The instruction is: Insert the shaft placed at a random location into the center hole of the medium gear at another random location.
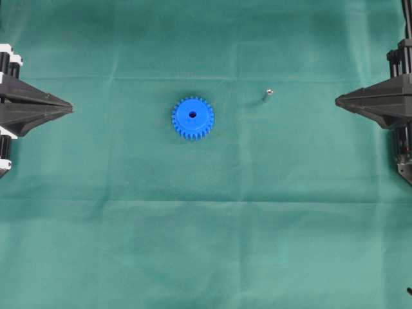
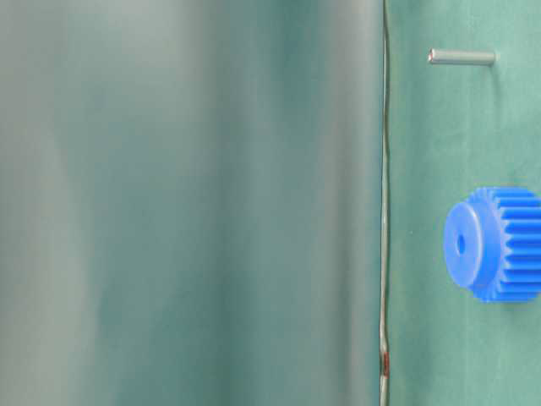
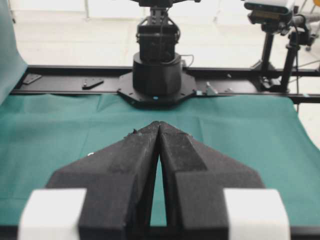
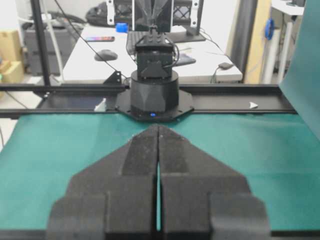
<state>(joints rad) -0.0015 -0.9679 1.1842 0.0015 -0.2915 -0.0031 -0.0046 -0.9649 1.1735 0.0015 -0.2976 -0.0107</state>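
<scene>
Both arms are sitting level at opposite table edges, pointing inward. The left end effector and right end effector are each holding their tips pressed together, gripping nothing. The medium gear is lying flat mid-table, center hole facing up. The shaft is resting to its right, well apart.

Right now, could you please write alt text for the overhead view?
A blue medium gear lies flat on green cloth, the tiny shaft apart to its right; the shut left gripper and right gripper wait at the edges.
</scene>
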